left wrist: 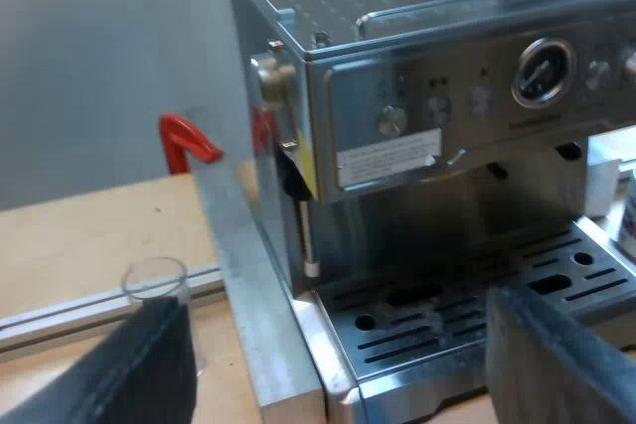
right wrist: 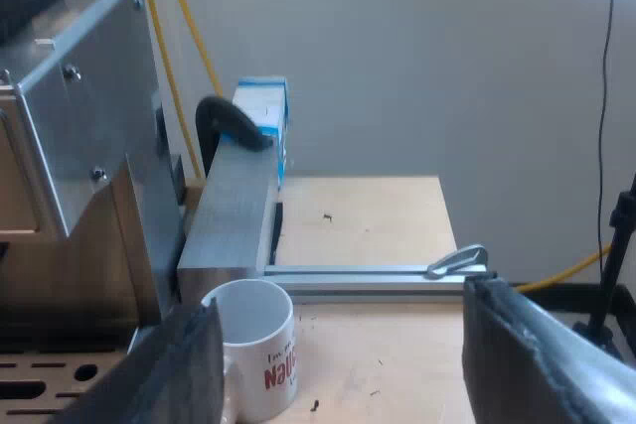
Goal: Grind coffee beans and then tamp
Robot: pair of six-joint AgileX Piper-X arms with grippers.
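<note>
Left wrist view: the espresso machine (left wrist: 417, 146) stands at twelve o'clock from the left gripper (left wrist: 338, 345), its steel front panel with a round gauge (left wrist: 543, 71) and its slotted drip tray (left wrist: 477, 310) facing the camera. A thick metal beam (left wrist: 238, 275) lies along the machine's side, between it and a clear measuring glass (left wrist: 156, 280), which stands upright on the wooden table (left wrist: 89, 235) at about ten o'clock, just beyond one black finger. A red clamp (left wrist: 187, 141) sits farther back, behind the beam. The left gripper hangs low before the drip tray, fingers spread wide, holding nothing.

Right wrist view: a white mug (right wrist: 253, 345) with red lettering stands at about eleven o'clock from the right gripper (right wrist: 348, 345), just beside the machine's side. Past it, a black clamp (right wrist: 231, 124) and a blue-and-white carton (right wrist: 263, 111) sit at the beam's far end. The right gripper is level, fingers wide apart and empty.
</note>
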